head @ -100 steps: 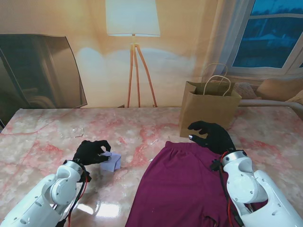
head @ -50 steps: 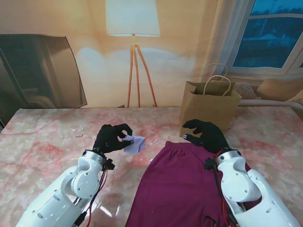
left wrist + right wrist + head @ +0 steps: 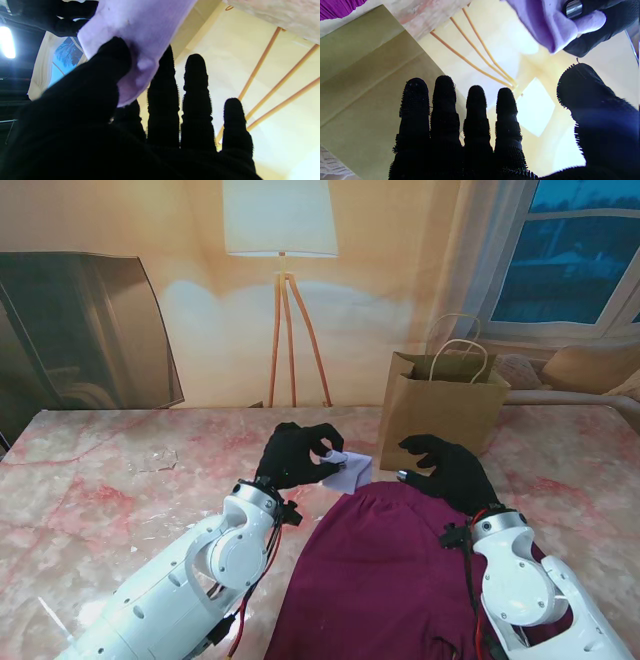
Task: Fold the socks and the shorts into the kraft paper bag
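In the past second the left hand (image 3: 298, 455) has swung from the lower left of the frame to just left of centre, its fingers (image 3: 162, 100) pinched on the folded lilac socks (image 3: 350, 472), now beside the kraft paper bag (image 3: 440, 415) at centre right. The right hand (image 3: 450, 470) hovers over the shorts (image 3: 385, 580) on the worktop (image 3: 100, 480), fingers spread and holding nothing. The socks are not yet above the bag's opening; the shorts remain unfolded.

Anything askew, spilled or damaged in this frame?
Nothing stands out. The kraft paper bag stands upright at the table's far side, the maroon shorts lie flat, and the left hand holds the lilac socks beside the bag. The right hand is open above the shorts.
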Robot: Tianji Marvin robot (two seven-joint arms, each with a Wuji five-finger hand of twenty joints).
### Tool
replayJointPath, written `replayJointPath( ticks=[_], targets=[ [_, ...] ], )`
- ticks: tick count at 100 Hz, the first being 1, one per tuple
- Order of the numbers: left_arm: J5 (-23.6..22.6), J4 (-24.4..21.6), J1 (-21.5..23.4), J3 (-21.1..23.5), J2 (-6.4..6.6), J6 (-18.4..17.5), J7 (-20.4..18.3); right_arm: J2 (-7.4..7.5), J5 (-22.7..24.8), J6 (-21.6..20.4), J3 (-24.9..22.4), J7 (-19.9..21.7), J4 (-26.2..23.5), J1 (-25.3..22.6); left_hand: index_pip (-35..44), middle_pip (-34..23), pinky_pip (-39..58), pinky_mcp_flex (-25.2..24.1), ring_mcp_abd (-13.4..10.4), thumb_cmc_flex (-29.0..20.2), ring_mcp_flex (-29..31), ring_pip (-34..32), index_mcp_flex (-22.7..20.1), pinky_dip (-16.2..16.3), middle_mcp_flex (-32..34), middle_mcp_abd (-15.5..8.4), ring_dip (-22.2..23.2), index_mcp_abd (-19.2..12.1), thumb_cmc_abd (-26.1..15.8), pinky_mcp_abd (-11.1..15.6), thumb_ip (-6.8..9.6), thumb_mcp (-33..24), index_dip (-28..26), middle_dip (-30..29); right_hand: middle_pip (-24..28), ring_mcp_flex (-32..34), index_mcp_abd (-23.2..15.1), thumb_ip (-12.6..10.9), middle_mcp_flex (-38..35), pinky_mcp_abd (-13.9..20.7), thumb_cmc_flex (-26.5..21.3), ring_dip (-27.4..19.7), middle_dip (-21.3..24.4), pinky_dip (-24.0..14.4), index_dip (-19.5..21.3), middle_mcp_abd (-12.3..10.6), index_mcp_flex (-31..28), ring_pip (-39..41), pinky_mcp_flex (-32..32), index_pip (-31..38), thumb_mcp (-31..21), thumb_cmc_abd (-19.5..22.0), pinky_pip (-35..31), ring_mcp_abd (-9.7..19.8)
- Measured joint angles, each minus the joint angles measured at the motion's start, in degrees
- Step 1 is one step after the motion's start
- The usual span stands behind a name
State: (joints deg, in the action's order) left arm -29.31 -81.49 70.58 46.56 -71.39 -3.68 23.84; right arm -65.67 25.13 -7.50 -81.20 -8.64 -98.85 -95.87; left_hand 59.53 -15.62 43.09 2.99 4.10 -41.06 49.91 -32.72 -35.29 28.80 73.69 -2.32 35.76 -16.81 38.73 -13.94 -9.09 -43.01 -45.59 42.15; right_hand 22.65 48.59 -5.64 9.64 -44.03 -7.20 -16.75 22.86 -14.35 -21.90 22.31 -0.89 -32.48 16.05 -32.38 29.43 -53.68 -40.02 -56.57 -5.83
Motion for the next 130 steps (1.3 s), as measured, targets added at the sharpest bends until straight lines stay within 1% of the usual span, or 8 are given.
replayJointPath(
  ticks=[21, 44, 65, 76, 90, 97, 114, 130],
  targets=[
    [0.82, 1.04, -1.6, -2.41, -1.3, 0.56, 0.88, 0.06, -3.69, -1.29, -0.28, 2.46, -0.19, -0.32, 0.0, 0.0, 0.0, 0.0, 0.0, 0.0, 0.0, 0.0, -0.01, -0.01, 0.0, 0.0, 0.01, 0.0, 0.0, -0.01, 0.0, -0.01, 0.0, 0.01, -0.43, -0.26, 0.77, 0.0, 1.36, -0.04, -1.04, -0.08, 0.0, 1.44, -0.56, 0.08, 1.44, 0.0, -0.06, -0.81, -0.69, -1.35, 0.75, -0.1],
    [0.93, 1.52, -2.42, -3.91, -2.05, 0.57, 1.6, 0.09, -6.15, -1.42, 1.58, 2.43, -0.01, 0.61, 0.01, 0.0, 0.0, 0.01, 0.0, 0.0, 0.0, -0.01, -0.01, -0.01, 0.0, 0.0, 0.01, 0.0, 0.0, -0.01, 0.0, -0.02, 0.01, 0.03, -0.37, -0.28, 1.48, 0.0, 2.82, -0.08, -3.6, -0.1, 0.0, 2.58, -0.83, 0.56, 2.75, 0.0, -1.21, -0.85, -1.77, -1.89, 0.75, -0.16],
    [0.91, 1.6, -2.48, -4.18, -2.41, 0.26, 2.16, 0.03, -6.5, -0.73, 4.15, 2.41, 0.82, 2.74, 0.01, 0.0, 0.0, 0.01, 0.0, 0.0, 0.0, -0.01, -0.02, -0.01, 0.0, 0.0, 0.02, -0.01, 0.0, -0.02, 0.0, -0.02, 0.01, 0.04, 4.0, 2.07, 1.52, 0.0, 2.78, -0.13, -5.65, 0.68, -1.37, 2.69, -0.79, 0.64, 2.5, 3.07, -4.43, -0.7, -3.46, -1.84, -0.92, -0.17],
    [0.75, 1.36, -2.17, -4.06, -2.42, -0.16, 2.48, -0.12, -6.48, -0.03, 5.53, 1.33, 1.61, 3.97, 0.01, 0.0, 0.0, 0.01, 0.0, 0.0, 0.0, -0.01, -0.02, -0.01, 0.0, 0.0, 0.02, -0.01, 0.0, -0.02, 0.0, -0.02, 0.01, 0.14, 9.74, 5.26, 1.23, 0.0, 0.44, -0.2, -7.96, 5.88, -4.7, 2.7, 1.24, 0.66, -0.46, 8.36, -7.3, 1.69, -6.37, -1.2, -4.54, -0.09],
    [0.36, 0.94, -1.81, -3.98, -2.4, -0.4, 2.49, -0.73, -5.72, -0.01, 6.54, -1.42, 2.66, 5.03, 0.01, 0.0, 0.0, 0.0, 0.0, 0.0, 0.0, -0.01, -0.02, -0.01, 0.0, 0.0, 0.02, -0.03, 0.0, -0.03, 0.0, -0.02, 0.01, 0.19, 14.77, 9.66, -1.94, 0.0, -5.12, -0.79, -9.93, 11.79, -9.57, 2.71, 4.74, 0.66, -6.82, 14.78, -11.59, 7.09, -7.8, -1.2, -9.77, 0.13],
    [0.24, 0.92, -1.77, -3.97, -2.4, -0.5, 2.52, -0.81, -5.68, -0.1, 6.64, -0.92, 2.67, 5.2, 0.0, 0.0, 0.0, 0.01, 0.0, 0.0, 0.0, -0.01, -0.02, -0.02, 0.0, 0.0, 0.02, -0.03, 0.0, -0.03, 0.0, -0.02, 0.01, 0.21, 15.48, 11.84, -5.07, 3.85, -8.7, -1.01, -13.12, 12.9, -11.58, 2.71, 2.68, 0.66, -8.71, 16.88, -14.07, 14.23, -7.81, -2.07, -12.02, 0.18],
    [0.24, 0.93, -1.65, -3.86, -2.39, -1.12, 2.65, -0.81, -4.5, -0.2, 7.76, -1.18, 3.16, 6.06, 0.01, 0.0, 0.0, 0.01, 0.0, -0.1, 0.0, -0.01, -0.02, -0.03, 0.0, 0.0, 0.02, -0.03, 0.01, -0.02, 0.0, -0.66, 0.01, 0.22, 15.5, 18.82, -9.59, 4.02, -17.62, -1.56, -17.67, 14.57, -12.97, 2.71, -0.35, 0.26, -13.01, 21.16, -21.05, 23.28, -8.59, -5.04, -16.71, 0.78],
    [0.11, 0.71, -1.19, -3.51, -2.31, -1.67, 2.67, -1.06, -3.57, -0.23, 8.64, -3.49, 4.08, 7.06, 0.01, 0.0, 0.0, -0.1, 0.0, 0.02, 0.0, 0.0, -0.04, -0.51, 0.0, 0.0, 0.03, -0.03, 0.07, -0.02, 0.0, -0.63, 0.02, 0.22, 15.95, 23.46, -12.0, 4.49, -23.46, -2.06, -19.11, 15.29, -12.99, 2.71, -0.4, 0.07, -18.05, 24.34, -26.0, 24.08, -10.02, -7.77, -19.86, 0.92]
  ],
)
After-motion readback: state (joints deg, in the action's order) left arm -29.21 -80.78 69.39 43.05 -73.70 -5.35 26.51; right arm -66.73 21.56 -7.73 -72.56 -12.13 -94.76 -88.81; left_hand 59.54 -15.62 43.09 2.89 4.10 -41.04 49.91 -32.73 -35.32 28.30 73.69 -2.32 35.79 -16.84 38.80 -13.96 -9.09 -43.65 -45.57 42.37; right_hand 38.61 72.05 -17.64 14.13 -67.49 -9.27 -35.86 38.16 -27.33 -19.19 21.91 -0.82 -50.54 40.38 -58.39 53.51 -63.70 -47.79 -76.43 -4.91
